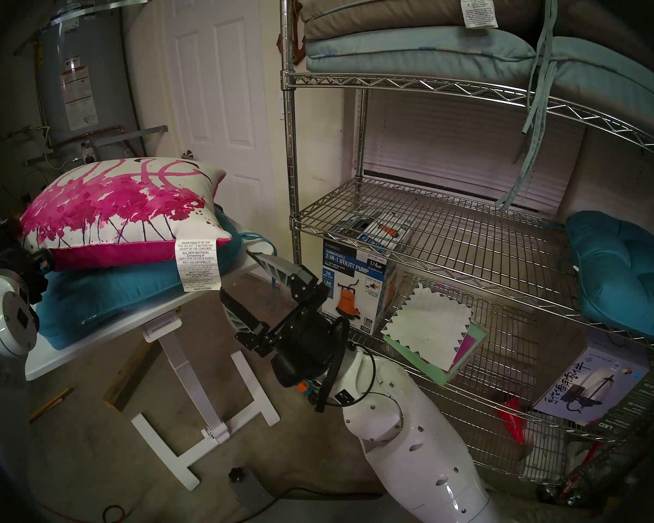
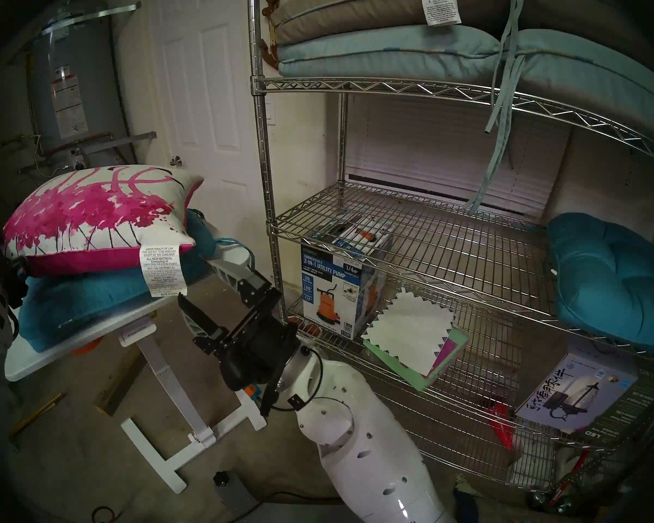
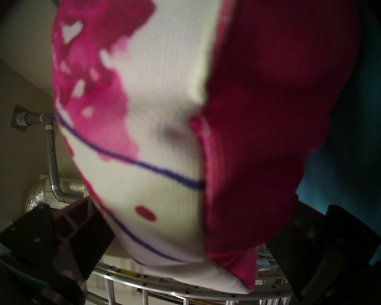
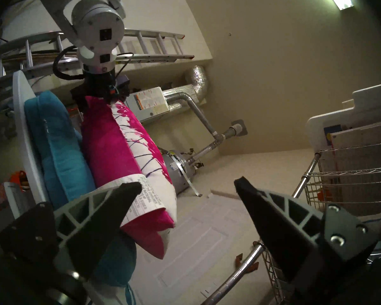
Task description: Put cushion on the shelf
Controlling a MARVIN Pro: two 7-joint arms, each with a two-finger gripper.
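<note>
Here left gripper (image 3: 185,243) spread astride cushion (image 1: 121,209) corner; right gripper (image 1: 242,280) spread, empty.

Woven matt cloth on the cushion (image 1: 121,209), white face splashed magenta, with a papery printed care tag (image 1: 198,263) hanging off its edge. Beneath it, a teal seat cushion (image 1: 110,299) in soft matt fabric, on a smooth white counter (image 1: 91,345) with a painted look. The shelf (image 1: 450,231) gleams: bright chrome wire grids and polished round posts. A pump box (image 1: 355,288) shows glossy printed cardboard. The right claw (image 1: 242,280) carries ribbed grey plastic fingers (image 4: 110,201) with matt black pads. The robot's arm shell (image 1: 412,428) is glossy white plastic.
</note>
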